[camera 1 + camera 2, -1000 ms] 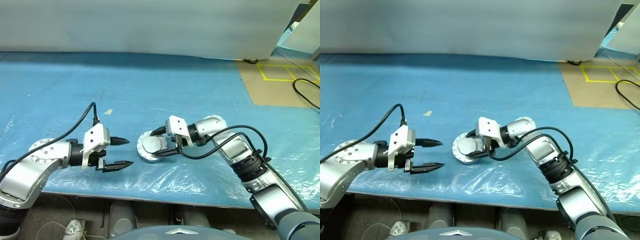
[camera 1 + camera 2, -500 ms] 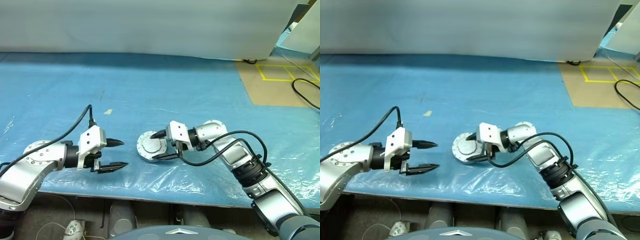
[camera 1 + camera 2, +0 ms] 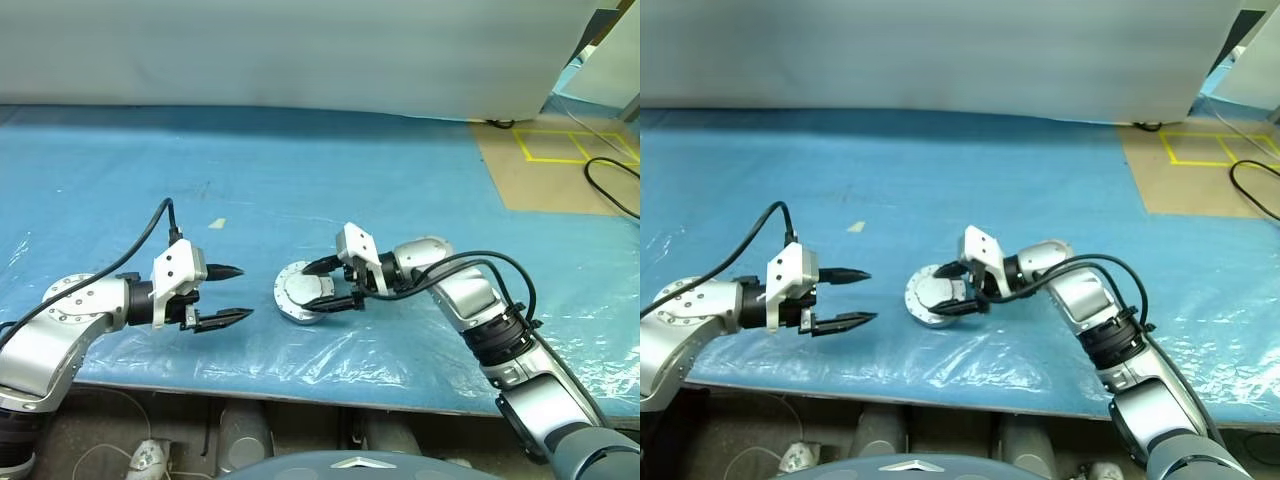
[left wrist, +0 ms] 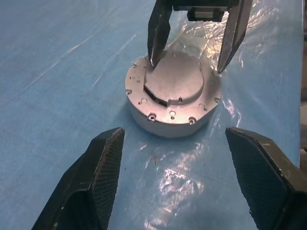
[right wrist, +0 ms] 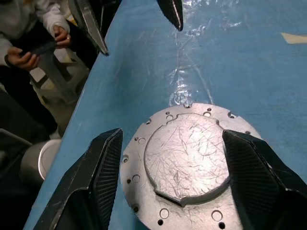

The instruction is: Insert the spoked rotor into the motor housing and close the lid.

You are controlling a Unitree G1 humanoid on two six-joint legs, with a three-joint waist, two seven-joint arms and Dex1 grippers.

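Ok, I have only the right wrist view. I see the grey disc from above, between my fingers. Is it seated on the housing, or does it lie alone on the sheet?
Observer: Seated. The left wrist view shows the lid on top of the motor housing, whose side wall stands flat on the blue sheet.
Operator: Do my fingertips touch it?
Observer: The right gripper is open over it. From the side, one fingertip seems to rest on the lid's top, and the other hangs near the far rim.

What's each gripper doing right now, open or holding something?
Left gripper: open, empty.
Right gripper: open, straddling the lid, not gripping.
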